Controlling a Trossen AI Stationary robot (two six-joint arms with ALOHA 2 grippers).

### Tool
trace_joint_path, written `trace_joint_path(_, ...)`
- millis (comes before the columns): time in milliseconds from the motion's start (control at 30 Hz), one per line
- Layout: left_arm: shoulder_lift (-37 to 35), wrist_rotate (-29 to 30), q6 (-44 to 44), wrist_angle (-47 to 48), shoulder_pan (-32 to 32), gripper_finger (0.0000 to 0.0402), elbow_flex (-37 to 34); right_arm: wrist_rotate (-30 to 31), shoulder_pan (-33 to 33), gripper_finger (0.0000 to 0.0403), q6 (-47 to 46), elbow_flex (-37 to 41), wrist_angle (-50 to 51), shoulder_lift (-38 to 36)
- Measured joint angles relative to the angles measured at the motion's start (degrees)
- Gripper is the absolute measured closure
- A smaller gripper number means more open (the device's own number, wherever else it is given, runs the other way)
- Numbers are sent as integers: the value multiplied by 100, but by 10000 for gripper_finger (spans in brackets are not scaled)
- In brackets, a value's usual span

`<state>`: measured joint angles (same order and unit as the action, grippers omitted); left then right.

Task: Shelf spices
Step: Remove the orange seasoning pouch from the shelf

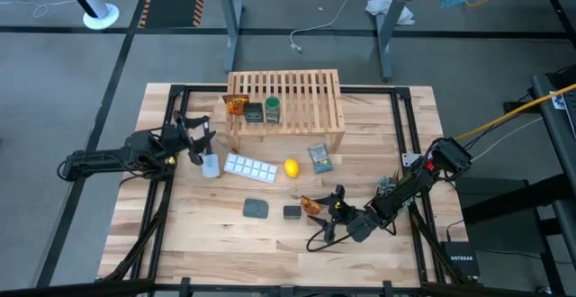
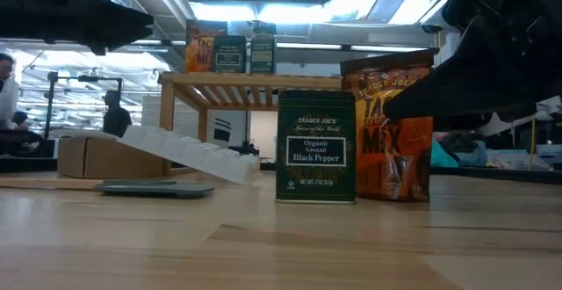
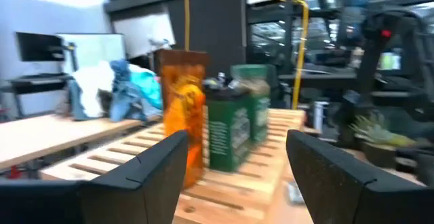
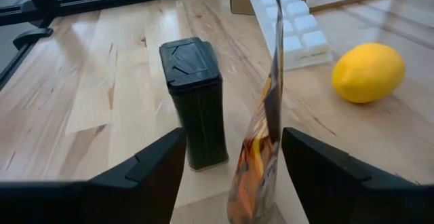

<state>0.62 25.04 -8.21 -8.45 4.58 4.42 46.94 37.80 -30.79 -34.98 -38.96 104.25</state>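
right gripper (image 1: 326, 216): fingers spread apart, standing on either side of an upright orange-brown packet (image 4: 261, 149) without clamping it; near the table's middle.
beside it: dark square box (image 4: 194, 102) upright, just beside the packet; bare wood in front of both.
left gripper (image 1: 200, 140): fingers apart, holding nothing, hovering by the left end of the shelf (image 1: 286, 108).
shelf top: a second orange packet (image 1: 236, 105), a dark box (image 1: 254, 112) and a green-lidded jar (image 1: 272, 109) in a row.
table (image 1: 189, 234): white tray (image 1: 250, 167), lemon (image 1: 292, 167), blue-grey packet (image 1: 319, 158), grey pad (image 1: 256, 209).
room: desks, cables beyond.
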Motion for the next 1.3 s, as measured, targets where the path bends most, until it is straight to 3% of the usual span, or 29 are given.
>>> trace_joint_path(333, 0, -89, -124, 30, 893, 157, 149, -3, 2, 152, 2, 0, -59, 0)
trace_joint_path(667, 205, -1083, 250, 37, 1867, 157, 153, -14, 4, 152, 4, 0, -76, -2)
trace_joint_path(800, 672, -1844, 556, -54, 2225, 157, 156, -109, 4, 152, 4, 0, -87, -2)
trace_joint_path(1000, 1515, -2104, 662, -453, 2664, 157, 224, -114, 4, 152, 4, 0, -86, -2)
trace_joint_path(1300, 2902, -2785, 674, -474, 3136, 157, 991, -116, 4, 152, 5, 0, -114, -2)
